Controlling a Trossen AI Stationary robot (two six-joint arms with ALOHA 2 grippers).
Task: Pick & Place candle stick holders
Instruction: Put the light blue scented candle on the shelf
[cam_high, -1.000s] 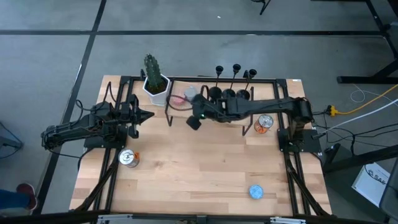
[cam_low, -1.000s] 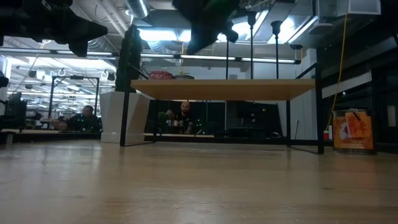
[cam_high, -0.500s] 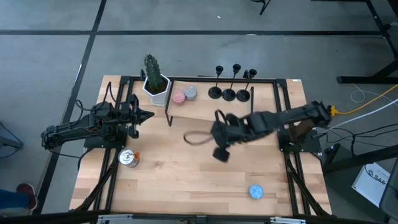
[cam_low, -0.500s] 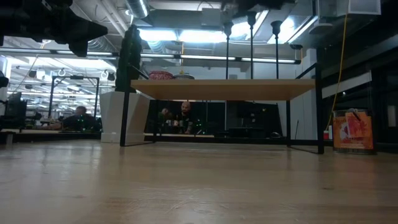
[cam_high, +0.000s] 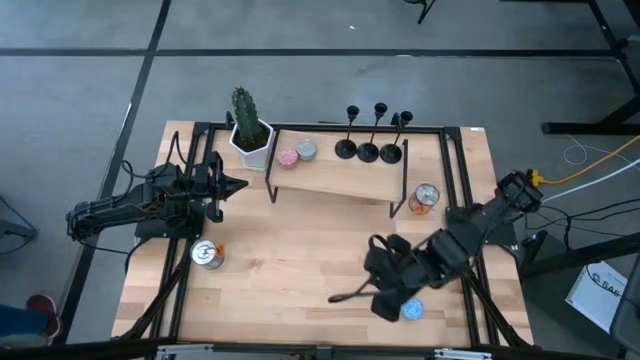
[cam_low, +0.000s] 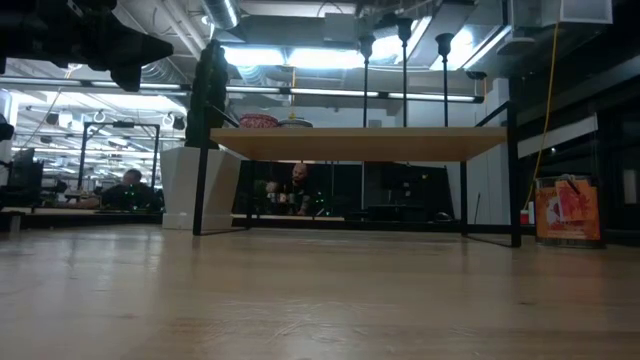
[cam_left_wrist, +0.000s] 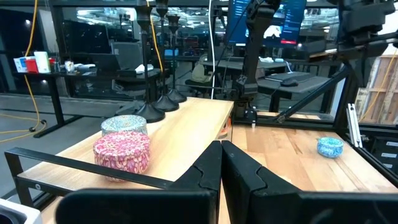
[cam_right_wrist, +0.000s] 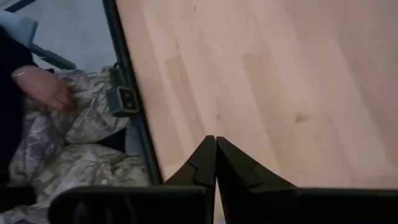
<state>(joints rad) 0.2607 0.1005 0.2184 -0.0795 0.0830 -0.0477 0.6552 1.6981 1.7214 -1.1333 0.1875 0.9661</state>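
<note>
Three black candle stick holders (cam_high: 368, 150) stand on their round bases at the far right end of a raised wooden shelf (cam_high: 330, 175). They also show in the low view as candle stick holders (cam_low: 404, 60) and in the left wrist view as candle stick holders (cam_left_wrist: 155, 102). My right gripper (cam_high: 362, 293) hangs over the near right of the table, slanting down, shut with nothing between its fingers (cam_right_wrist: 215, 163). At the table's left my left gripper (cam_high: 236, 183) points level toward the shelf, shut (cam_left_wrist: 221, 158) on nothing.
A pink tin (cam_high: 287, 158) and a grey tin (cam_high: 306, 149) sit on the shelf's left end. A blue tin (cam_high: 412, 311) lies beside my right gripper. Metal cans (cam_high: 208, 254) (cam_high: 425, 197) and a potted cactus (cam_high: 250, 135) stand around. A person's hand (cam_right_wrist: 43, 87) shows beyond the near edge.
My right gripper has swung from the front of the shelf across the table toward the near right, tipping more steeply downward and staying shut with nothing in it. The three holders have stayed on the shelf.
</note>
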